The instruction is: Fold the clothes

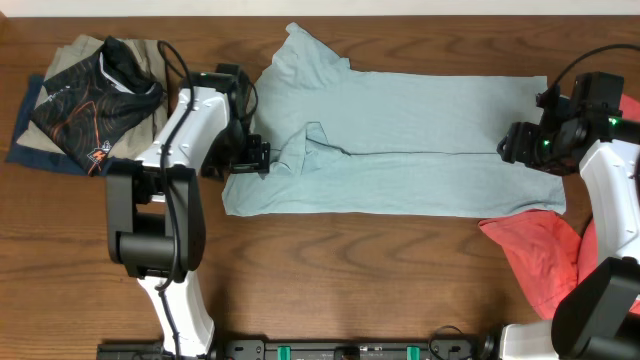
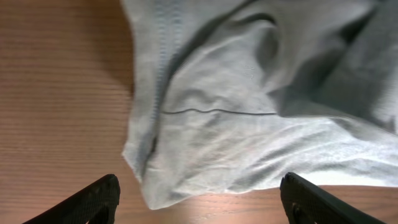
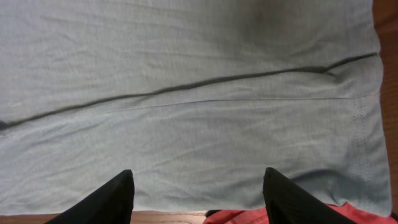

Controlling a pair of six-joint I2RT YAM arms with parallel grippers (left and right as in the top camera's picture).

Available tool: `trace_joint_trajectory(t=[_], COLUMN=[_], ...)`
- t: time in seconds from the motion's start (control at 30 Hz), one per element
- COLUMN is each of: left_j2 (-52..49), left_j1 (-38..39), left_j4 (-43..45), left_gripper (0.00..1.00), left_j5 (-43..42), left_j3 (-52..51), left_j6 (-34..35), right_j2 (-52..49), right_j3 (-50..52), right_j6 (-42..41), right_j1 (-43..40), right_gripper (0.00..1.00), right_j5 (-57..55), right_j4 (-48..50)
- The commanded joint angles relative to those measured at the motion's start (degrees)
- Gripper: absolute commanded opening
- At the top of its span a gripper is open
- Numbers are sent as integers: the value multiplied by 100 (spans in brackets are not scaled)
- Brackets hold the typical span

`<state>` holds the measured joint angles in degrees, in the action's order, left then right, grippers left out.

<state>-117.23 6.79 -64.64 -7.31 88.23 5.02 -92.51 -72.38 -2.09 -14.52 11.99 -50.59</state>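
White arms [image 1: 186, 128] with black joints [image 1: 140, 243] and cables [image 1: 176, 62].

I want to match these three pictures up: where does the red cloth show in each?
Overhead: red cloth at lower right, beside the pale blue shirt's right end.
Left wrist: not in it.
Right wrist: the red cloth peeks in at the bottom edge, below the shirt's hem.
Shared landmark: the pale blue shirt, in all three.

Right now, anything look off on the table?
Shirt is rumpled at the collar end by the left gripper, one sleeve poking out askew. A red cloth touches its hem corner near the right gripper.
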Motion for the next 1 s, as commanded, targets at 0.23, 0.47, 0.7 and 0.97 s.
trace_joint_trajectory(t=[0.23, 0.47, 0.7, 0.97], left_j2=[140, 140, 140, 173], left_j1=[-195, -197, -197, -197], left_j4=[306, 330, -258, -704], left_gripper=[65, 13, 6, 7], left_j5=[-39, -107, -103, 199], left_j3=[-785, -1158, -1416, -1526], left_j6=[328, 326, 323, 326], right_j2=[35, 35, 35, 35], right_j3=[-68, -68, -68, -68], right_j6=[92, 92, 90, 92], right_j1=[28, 28, 28, 28], right_gripper=[64, 63, 63, 64], right_j5=[-20, -22, -111, -321], right_j4=[-120, -173, -199, -291])
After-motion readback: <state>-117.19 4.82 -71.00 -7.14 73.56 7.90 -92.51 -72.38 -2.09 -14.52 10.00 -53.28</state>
